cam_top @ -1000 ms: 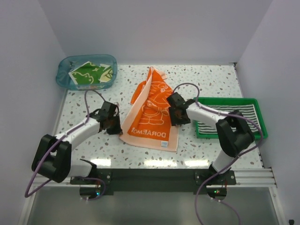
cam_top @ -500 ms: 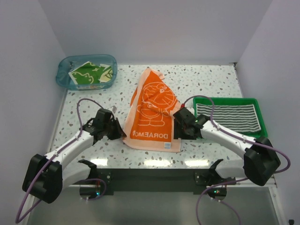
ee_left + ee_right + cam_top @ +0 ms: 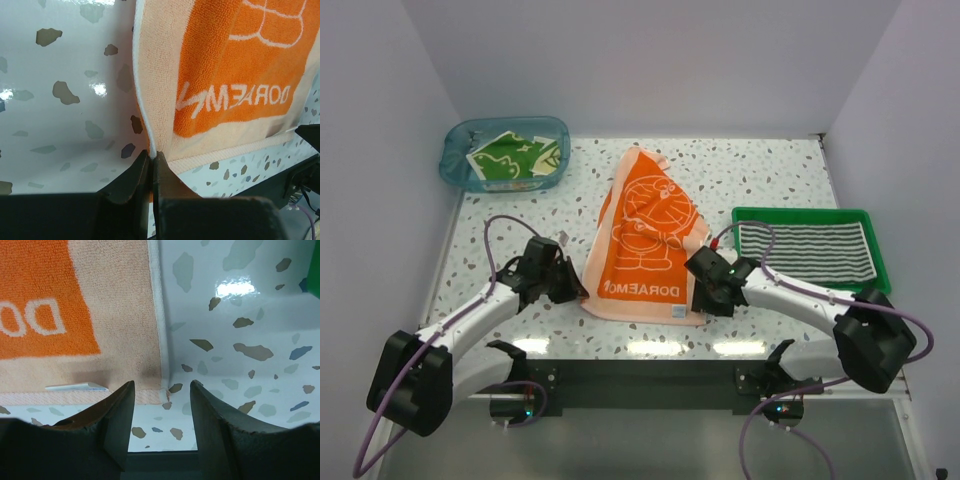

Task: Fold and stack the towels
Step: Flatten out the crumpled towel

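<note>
The orange Doraemon towel (image 3: 645, 245) lies spread on the table's middle, lettering end nearest me. My left gripper (image 3: 577, 290) is shut on its near left corner; the left wrist view shows the white hem pinched between the fingertips (image 3: 151, 156). My right gripper (image 3: 705, 297) is open just off the near right corner, which lies flat between the jaws in the right wrist view (image 3: 161, 390). The striped towel (image 3: 807, 249) lies folded in the green tray (image 3: 810, 216). The green towel (image 3: 510, 158) sits in the blue tub (image 3: 505, 152).
The green tray stands beyond the right arm, and the blue tub at the back left. Purple cables loop over both arms. The table's near edge runs just behind both grippers.
The left gripper pulled the orange towel's near edge toward me and flattened it. The right gripper is now closing near its corner; the left still holds its corner.
</note>
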{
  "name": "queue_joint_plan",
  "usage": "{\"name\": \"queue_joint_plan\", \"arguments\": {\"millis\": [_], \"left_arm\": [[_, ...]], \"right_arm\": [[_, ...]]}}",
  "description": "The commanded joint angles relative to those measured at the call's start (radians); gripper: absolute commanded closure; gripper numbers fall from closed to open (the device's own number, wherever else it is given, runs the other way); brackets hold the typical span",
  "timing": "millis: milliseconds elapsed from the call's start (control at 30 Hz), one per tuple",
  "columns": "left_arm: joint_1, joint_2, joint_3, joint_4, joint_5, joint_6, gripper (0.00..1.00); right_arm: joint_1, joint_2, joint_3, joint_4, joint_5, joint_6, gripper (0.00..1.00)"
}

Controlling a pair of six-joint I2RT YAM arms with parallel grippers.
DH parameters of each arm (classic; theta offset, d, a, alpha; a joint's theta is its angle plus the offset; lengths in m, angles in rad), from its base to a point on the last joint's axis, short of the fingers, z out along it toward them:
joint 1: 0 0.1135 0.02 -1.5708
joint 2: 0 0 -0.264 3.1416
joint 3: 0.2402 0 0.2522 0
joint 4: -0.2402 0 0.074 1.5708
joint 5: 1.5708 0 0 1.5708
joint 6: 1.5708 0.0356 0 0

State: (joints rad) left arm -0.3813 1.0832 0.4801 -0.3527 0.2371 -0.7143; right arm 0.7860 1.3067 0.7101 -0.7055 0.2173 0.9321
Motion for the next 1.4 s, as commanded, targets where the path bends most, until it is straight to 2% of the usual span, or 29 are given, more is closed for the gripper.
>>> {"name": "queue_joint_plan", "arguments": {"millis": [0,67,300,400,467,500,600,733,833,1000,1167,1200,1233,1367], "left_arm": [[-0.005,-0.022,-0.005,0.029,0.021,0.010,1.00],[-0.005,-0.023,-0.005,0.031,0.021,0.015,1.00],[-0.004,-0.023,-0.011,0.027,0.019,0.022,1.00],[-0.005,-0.022,-0.015,0.031,0.018,0.029,1.00],[-0.005,-0.020,-0.020,0.034,0.021,0.027,1.00],[-0.005,-0.022,-0.024,0.035,0.019,0.029,1.00],[-0.004,-0.022,-0.028,0.046,0.022,0.027,1.00],[-0.004,-0.032,0.011,0.047,0.022,0.021,1.00],[-0.002,-0.014,0.099,0.043,-0.001,0.019,1.00],[0.013,0.078,0.398,0.026,-0.038,0.047,1.00],[0.064,0.248,0.846,-0.014,-0.062,0.111,1.00],[0.079,0.274,0.918,-0.023,-0.070,0.119,1.00],[0.087,0.317,1.059,-0.043,-0.073,0.134,1.00],[0.101,0.366,1.343,-0.069,-0.096,0.173,1.00]], "right_arm": [[0.015,0.017,-0.017,0.055,0.005,0.063,0.49],[0.018,0.034,-0.024,0.064,-0.004,0.071,0.52],[0.044,0.104,-0.044,0.089,-0.004,0.097,0.54],[0.050,0.121,-0.060,0.098,-0.004,0.105,0.64],[0.050,0.123,-0.063,0.092,0.002,0.106,0.75],[0.050,0.115,-0.061,0.089,0.007,0.103,0.86],[0.050,0.089,-0.040,0.066,0.025,0.087,1.00],[0.050,0.060,0.052,-0.006,0.066,0.034,1.00],[0.047,0.046,0.169,-0.084,0.151,-0.038,1.00],[-0.034,0.063,0.455,-0.160,0.228,-0.235,1.00],[-0.207,0.124,0.826,-0.154,0.228,-0.442,1.00],[-0.221,0.138,0.895,-0.155,0.238,-0.511,1.00],[-0.232,0.158,1.031,-0.157,0.246,-0.544,1.00],[-0.252,0.209,1.310,-0.135,0.241,-0.693,1.00]]}}
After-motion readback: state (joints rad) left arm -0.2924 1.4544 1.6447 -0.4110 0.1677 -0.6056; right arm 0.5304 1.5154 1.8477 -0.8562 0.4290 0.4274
